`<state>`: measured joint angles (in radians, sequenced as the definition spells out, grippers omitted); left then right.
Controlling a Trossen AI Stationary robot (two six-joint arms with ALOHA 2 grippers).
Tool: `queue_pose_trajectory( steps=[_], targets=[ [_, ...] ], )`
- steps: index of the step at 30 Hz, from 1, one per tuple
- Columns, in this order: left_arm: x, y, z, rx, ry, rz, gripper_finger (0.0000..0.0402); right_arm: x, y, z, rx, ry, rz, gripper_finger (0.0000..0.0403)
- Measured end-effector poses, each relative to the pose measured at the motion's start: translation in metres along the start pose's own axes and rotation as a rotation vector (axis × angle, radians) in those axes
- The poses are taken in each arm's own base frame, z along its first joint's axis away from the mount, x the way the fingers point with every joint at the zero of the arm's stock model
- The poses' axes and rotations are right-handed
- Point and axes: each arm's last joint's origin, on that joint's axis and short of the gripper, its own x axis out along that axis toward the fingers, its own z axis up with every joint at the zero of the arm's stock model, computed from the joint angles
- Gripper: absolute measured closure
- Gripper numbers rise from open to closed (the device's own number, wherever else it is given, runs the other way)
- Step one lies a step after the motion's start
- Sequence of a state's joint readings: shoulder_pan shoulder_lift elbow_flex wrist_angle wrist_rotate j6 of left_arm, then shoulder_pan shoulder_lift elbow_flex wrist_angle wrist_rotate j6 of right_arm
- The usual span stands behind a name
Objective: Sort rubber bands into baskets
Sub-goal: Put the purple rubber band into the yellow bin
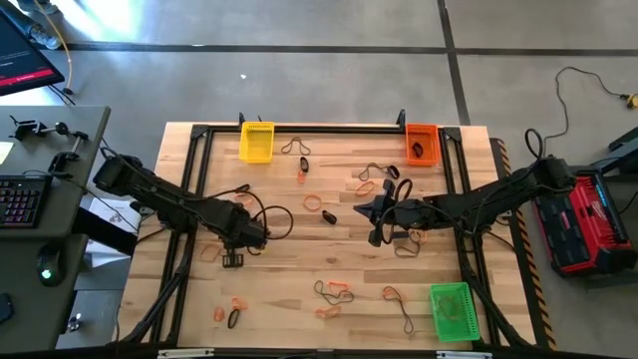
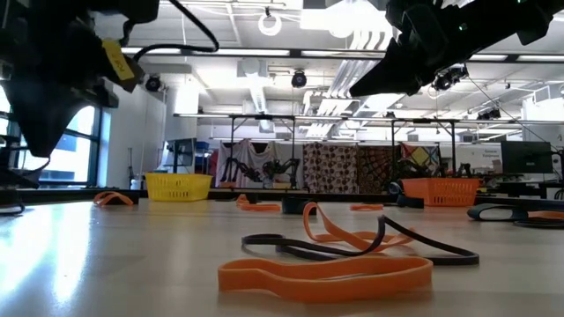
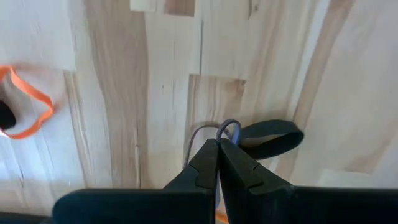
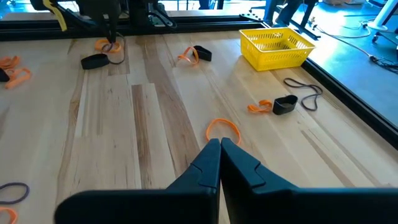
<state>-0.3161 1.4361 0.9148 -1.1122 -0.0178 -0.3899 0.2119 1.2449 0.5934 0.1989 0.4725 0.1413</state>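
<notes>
Rubber bands in orange, black and olive-tan lie scattered on the wooden table [image 1: 279, 269]. The yellow basket [image 1: 256, 142] and orange basket [image 1: 422, 145] stand at the far edge, and the green basket [image 1: 451, 311] at the near right. My left gripper [image 3: 219, 146] is left of the table's middle [image 1: 234, 257], shut on a thin grey-tan band [image 3: 225, 127] beside a broad black band [image 3: 270, 138]. My right gripper [image 4: 219, 144] is shut and empty, raised above the table right of the middle [image 1: 374, 214], with an orange band [image 4: 222, 127] lying ahead of it. My left gripper pinches the thin grey-tan band between its two fingertips, coming from above and pointing down. A small loop of the band [image 3: 214, 129] sticks out past the tips. The band is lifted off the table.
A black metal frame [image 1: 329, 128] runs round the table's work area. A red and black case [image 1: 588, 224] stands off the table at the right. An orange band [image 3: 28, 112] lies near my left gripper. Bands lie in a heap at the near middle [image 2: 335, 255].
</notes>
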Motion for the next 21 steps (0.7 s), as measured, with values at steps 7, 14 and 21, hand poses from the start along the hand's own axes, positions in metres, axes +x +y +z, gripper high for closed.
queue_pose_trajectory(
  steps=[7, 14, 21],
  targets=[
    [-0.009, 0.0, 0.005, 0.015, -0.042, 0.014, 0.0401, 0.0, 0.0, 0.0, 0.0, 0.0, 0.0, 0.0403],
    [-0.011, 0.004, 0.009, 0.02, -0.061, 0.035, 0.0401, 0.0, 0.0, 0.0, 0.0, 0.0, 0.0, 0.0403],
    [-0.011, 0.017, 0.013, 0.035, -0.061, 0.054, 0.0401, 0.0, 0.0, 0.0, 0.0, 0.0, 0.0, 0.0403]
  ],
)
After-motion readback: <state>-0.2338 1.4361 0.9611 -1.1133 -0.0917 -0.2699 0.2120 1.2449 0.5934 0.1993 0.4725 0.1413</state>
